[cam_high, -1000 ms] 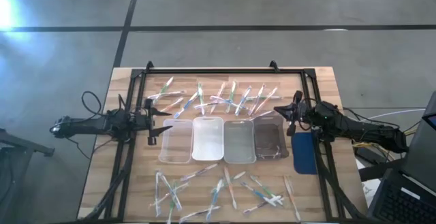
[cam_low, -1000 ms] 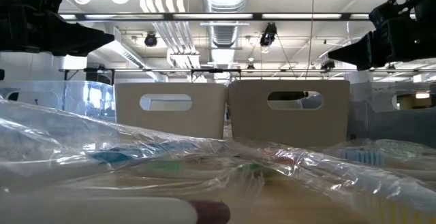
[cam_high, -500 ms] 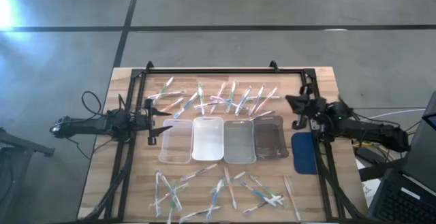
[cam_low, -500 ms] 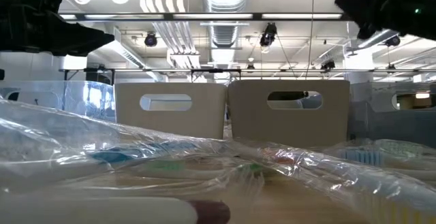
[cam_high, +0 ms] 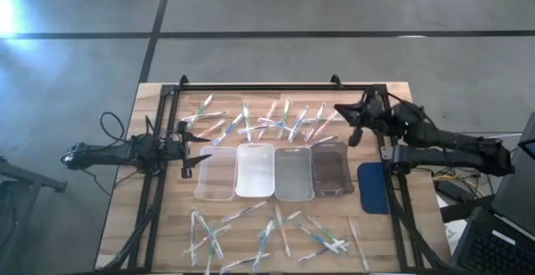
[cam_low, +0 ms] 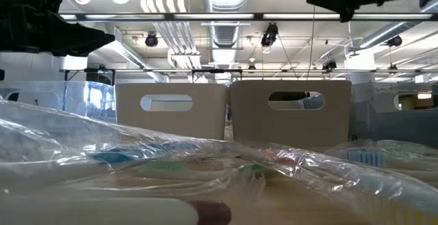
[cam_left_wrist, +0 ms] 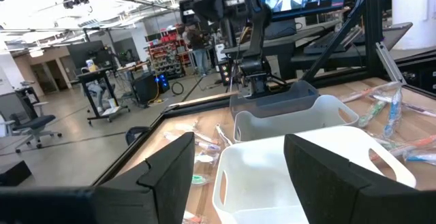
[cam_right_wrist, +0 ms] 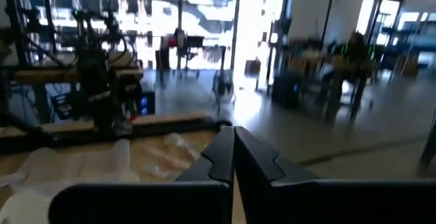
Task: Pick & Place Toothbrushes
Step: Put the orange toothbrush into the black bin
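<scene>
Toothbrushes point(cam_high: 267, 121) lie scattered between the left fingers point(cam_high: 191, 150), spread apart, and the right fingers point(cam_high: 344, 118), pressed together empty.

From above, the toothbrushes point(cam_high: 267, 120) are too small to count, and their colors are hard to tell. In the low view, crinkly clear wrapping point(cam_low: 205, 170) fills the front and blurs what lies under it. A whitish stick with a dark red end point(cam_low: 137, 210) is cut off by the bottom edge. Both arms poke in from the top corners there, and the edges cut them off. In the right wrist view, the right gripper point(cam_right_wrist: 234, 157) has its fingers pressed together, and the things just past them are a blur. The bottom edge cuts off the white tray point(cam_left_wrist: 272, 176) between the left gripper's fingers point(cam_left_wrist: 170, 173).
</scene>
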You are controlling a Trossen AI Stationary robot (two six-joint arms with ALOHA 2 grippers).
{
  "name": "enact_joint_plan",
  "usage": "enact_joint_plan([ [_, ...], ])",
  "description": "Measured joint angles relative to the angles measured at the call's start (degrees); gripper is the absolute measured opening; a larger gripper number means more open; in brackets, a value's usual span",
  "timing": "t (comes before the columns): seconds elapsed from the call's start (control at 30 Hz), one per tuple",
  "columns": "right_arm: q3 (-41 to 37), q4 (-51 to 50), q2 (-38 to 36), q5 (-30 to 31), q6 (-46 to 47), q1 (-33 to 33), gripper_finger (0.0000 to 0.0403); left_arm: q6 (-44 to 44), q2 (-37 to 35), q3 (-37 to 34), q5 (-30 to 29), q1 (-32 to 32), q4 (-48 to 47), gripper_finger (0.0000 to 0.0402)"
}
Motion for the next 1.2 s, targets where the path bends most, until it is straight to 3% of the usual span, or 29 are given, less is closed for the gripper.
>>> enact_joint_plan([
  [0.2,14.7,-24.8,9.3,-2.1,8.4,1.4,0.0008,0.0,0.0,0.0,0.0,0.0,0.0,0.0232],
  [0.33,20.6,-34.4,13.5,-2.1,8.3,3.5,0.0008,0.0,0.0,0.0,0.0,0.0,0.0,0.0232],
  [0.73,27.7,-39.6,17.6,-1.8,10.2,6.6,0.0008,0.0,0.0,0.0,0.0,0.0,0.0,0.0232],
  [0.97,29.2,-42.8,17.7,-1.7,17.0,13.0,0.0008,0.0,0.0,0.0,0.0,0.0,0.0,0.0232],
  [1.07,30.3,-43.0,17.9,1.4,17.9,17.7,0.0008,0.0,0.0,0.0,0.0,0.0,0.0,0.0232],
  [1.2,32.0,-42.4,19.8,10.5,14.9,23.4,0.0008,0.0,0.0,0.0,0.0,0.0,0.0,0.0232],
])
